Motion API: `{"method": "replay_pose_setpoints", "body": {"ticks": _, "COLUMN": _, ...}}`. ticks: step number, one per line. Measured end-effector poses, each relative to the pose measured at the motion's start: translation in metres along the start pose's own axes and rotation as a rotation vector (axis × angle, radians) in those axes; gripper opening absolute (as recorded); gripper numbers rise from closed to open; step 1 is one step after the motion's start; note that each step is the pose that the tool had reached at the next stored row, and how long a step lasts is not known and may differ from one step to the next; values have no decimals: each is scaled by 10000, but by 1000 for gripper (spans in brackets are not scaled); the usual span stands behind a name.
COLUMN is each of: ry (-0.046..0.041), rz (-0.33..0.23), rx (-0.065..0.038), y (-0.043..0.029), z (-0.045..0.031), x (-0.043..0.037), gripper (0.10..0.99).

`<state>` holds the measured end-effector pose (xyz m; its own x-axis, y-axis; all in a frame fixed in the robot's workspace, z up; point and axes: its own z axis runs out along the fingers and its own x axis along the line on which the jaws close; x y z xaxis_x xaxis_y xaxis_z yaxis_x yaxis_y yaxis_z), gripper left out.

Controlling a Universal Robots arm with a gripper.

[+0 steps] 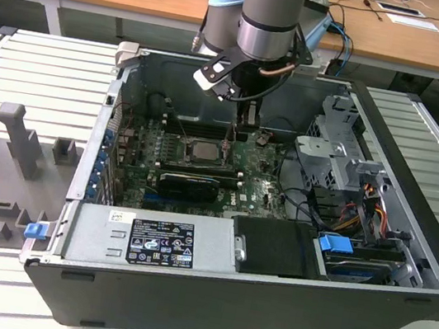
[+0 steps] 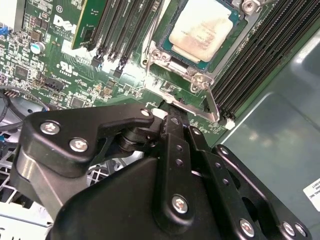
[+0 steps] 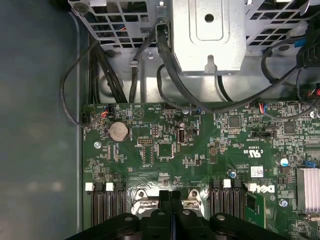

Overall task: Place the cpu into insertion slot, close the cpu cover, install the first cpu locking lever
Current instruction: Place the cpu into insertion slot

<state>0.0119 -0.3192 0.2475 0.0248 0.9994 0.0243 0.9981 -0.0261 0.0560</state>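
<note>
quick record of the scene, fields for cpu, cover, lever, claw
cpu: lying flat in place on the motherboard, metal top showing
cpu cover: raised, standing open beside the cpu
locking lever: silver rod beside the cover; whether it is latched cannot be told
claw: shut, tip at the raised cover
setting: open computer case

The small, square, pale silver-grey cpu (image 2: 202, 27) lies flat at the green motherboard's (image 2: 50, 60) middle, with the thin silvery metal cpu cover (image 2: 159, 54) standing open beside it.
</note>
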Motion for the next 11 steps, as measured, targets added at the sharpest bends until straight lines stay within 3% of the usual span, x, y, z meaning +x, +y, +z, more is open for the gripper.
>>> {"method": "replay_pose_setpoints", "body": {"ticks": 11, "ry": 1, "rz": -1, "rx": -1, "y": -85, "z": -4, "x": -2, "gripper": 106}}
